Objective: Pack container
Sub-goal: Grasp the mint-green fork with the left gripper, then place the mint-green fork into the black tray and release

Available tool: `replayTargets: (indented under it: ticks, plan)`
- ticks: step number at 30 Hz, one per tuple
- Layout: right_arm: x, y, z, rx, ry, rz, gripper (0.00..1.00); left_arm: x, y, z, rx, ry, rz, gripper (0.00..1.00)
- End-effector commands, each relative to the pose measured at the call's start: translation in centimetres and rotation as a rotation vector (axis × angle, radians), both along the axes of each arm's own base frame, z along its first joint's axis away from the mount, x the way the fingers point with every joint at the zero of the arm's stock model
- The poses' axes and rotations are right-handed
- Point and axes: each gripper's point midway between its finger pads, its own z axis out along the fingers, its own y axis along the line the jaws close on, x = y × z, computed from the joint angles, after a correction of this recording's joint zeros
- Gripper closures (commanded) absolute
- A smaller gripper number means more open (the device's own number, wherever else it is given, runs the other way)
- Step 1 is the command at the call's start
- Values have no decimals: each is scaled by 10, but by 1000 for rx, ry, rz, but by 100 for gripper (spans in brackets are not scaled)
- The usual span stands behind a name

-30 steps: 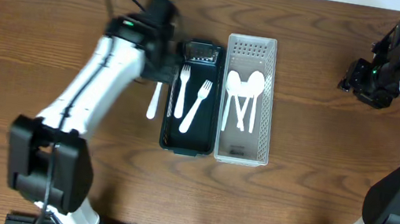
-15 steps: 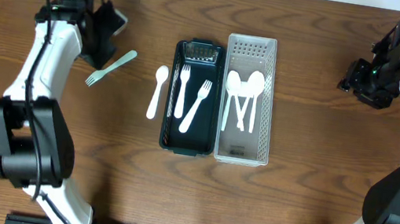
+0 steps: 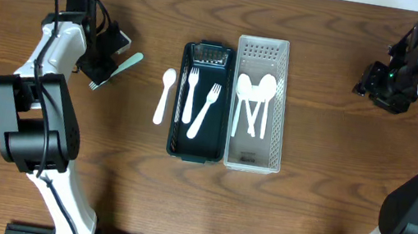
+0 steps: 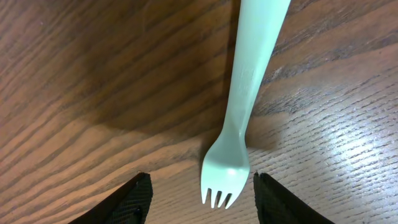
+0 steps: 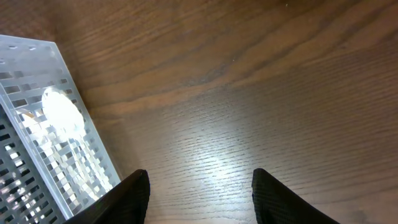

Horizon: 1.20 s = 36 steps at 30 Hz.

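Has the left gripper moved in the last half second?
Yes. The left gripper has shifted toward the near table edge, down along the mint fork, which stays put left of the dark tray.

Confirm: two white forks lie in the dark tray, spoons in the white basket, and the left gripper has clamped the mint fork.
Not clamped: the left wrist view shows the mint fork lying on the table between the open fingers of the left gripper. White forks in the dark tray and spoons in the white basket stand.
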Motion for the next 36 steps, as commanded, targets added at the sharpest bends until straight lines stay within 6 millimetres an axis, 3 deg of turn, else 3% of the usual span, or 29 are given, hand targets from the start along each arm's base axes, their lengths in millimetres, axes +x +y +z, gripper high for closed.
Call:
replayTargets:
  ticks: [1,11,16,20,24,29,34,36]
  plan:
    - [2,1,2,-1,-6,2,45,-1,0,-14,-3,35,-15,45]
    - [-3,1,1,3,13,2,48,-8,-1,-31,-13,87,-16,45]
    - [-4,0,1,-3,20,0,50,-15,-3,-34,-18,118,-17,57]
    - [-4,0,1,-3,20,0,50,-15,-8,-24,-20,104,40,60]
    - [-4,0,1,-3,19,0,51,-12,-18,2,-34,55,155,75]
    - [-4,0,1,-3,18,0,53,-28,-45,48,-44,34,172,94]
    - [-3,0,1,-3,16,0,53,-39,-83,103,-94,-68,272,94]
    - [-3,0,1,-3,17,0,53,-48,-115,125,-189,-93,299,94]
